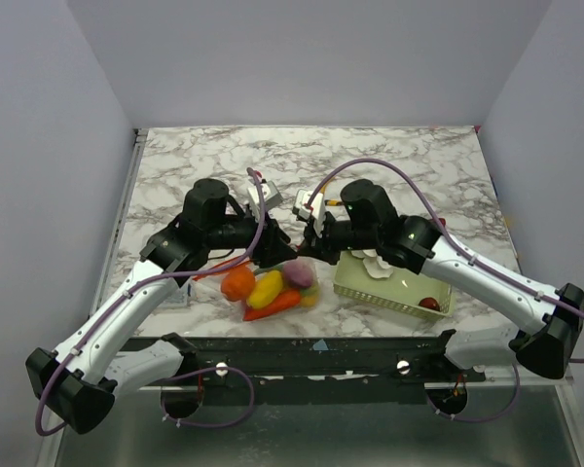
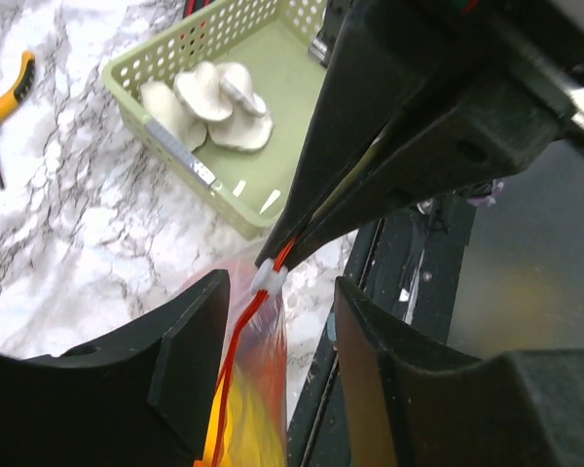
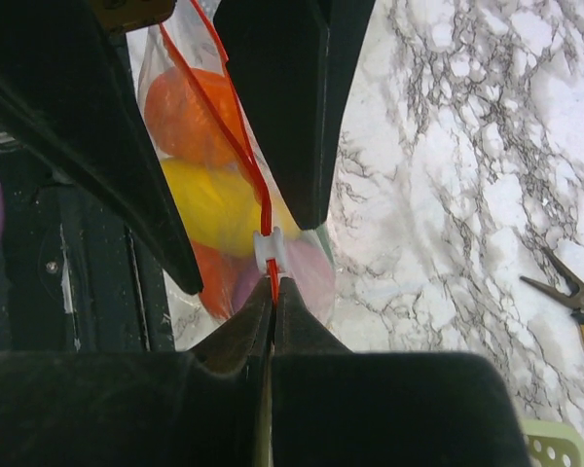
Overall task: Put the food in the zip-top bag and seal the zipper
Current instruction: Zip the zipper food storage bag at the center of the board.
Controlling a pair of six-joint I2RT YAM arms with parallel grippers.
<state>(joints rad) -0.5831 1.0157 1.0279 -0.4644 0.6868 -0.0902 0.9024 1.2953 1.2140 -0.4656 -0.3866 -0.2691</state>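
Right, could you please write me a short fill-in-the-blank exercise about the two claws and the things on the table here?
1. The right claw is shut on the red-orange ___ of the zip-top bag.
2. The left claw stands ___, straddling the bag.
3. The white mushrooms lie in the pale green ___.
4. The pliers on the marble table have ___ handles.

Missing words: zipper; open; basket; yellow.

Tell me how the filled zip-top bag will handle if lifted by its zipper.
Likely floppy: the zip-top bag is thin crinkled film, so it should sag below the zipper pinched in the right hand. Probably bottom-heavy, since the food bunches together inside. The round pieces may shift and swing it.
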